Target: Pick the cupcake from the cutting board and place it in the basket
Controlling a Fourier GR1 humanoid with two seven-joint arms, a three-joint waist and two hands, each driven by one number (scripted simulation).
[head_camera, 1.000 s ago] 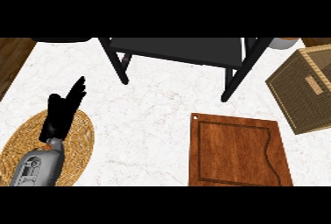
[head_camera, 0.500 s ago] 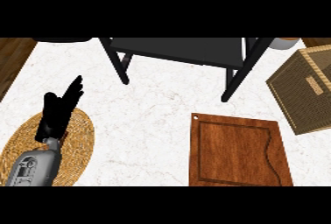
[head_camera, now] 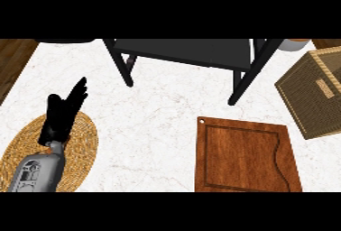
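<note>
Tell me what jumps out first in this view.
The brown cutting board at lower right stands out on the white marble counter, with nothing on it. A wicker basket sits at the right edge, and the left hand, fingers straight, shows over a round woven mat at lower left.

Brown cutting board [head_camera: 246, 155] lying flat, wicker basket [head_camera: 311, 95] upper right

A black rack [head_camera: 193, 52] stands on the white marble counter [head_camera: 160, 122]. A round woven mat [head_camera: 83, 146] lies at the left.

Basket [head_camera: 311, 92] cut off by right edge, woven mat [head_camera: 83, 140] and forearm [head_camera: 36, 173] by lower edge
</note>
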